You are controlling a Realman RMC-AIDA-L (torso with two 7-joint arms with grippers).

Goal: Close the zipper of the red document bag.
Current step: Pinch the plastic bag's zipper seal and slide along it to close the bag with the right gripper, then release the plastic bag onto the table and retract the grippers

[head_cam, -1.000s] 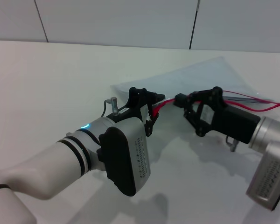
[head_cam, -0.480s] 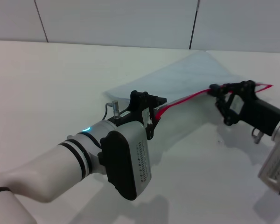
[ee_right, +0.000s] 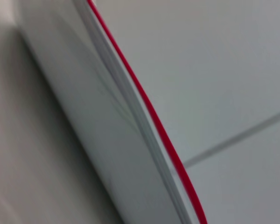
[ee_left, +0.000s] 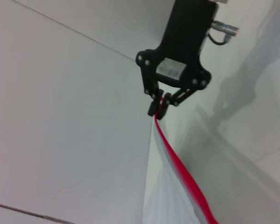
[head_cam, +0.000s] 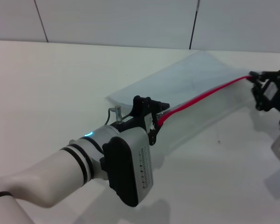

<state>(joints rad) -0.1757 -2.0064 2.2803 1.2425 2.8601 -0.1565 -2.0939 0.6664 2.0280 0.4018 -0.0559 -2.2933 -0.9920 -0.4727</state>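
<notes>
The red document bag (head_cam: 189,79) is a translucent pale pouch, lifted and stretched taut between both grippers above the white table. Its zipper (head_cam: 203,95) runs as one thin red line along the near long edge. My left gripper (head_cam: 157,117) is shut on the bag's left end, where the red strip starts. My right gripper (head_cam: 253,77) is at the far right end, shut on the zipper. In the left wrist view the right gripper (ee_left: 157,111) pinches the tip of the zipper (ee_left: 184,179). The right wrist view shows the zipper (ee_right: 158,128) edging the bag (ee_right: 93,121).
The white table (head_cam: 60,84) spreads bare to the left and front of the bag. A pale wall with a dark vertical seam (head_cam: 194,23) rises behind it. My left forearm (head_cam: 107,163) fills the lower left of the head view.
My right gripper has travelled right along the zipper, from close to the left gripper out to the far end. The two loose red lines have become one taut line. The left gripper barely moved.
</notes>
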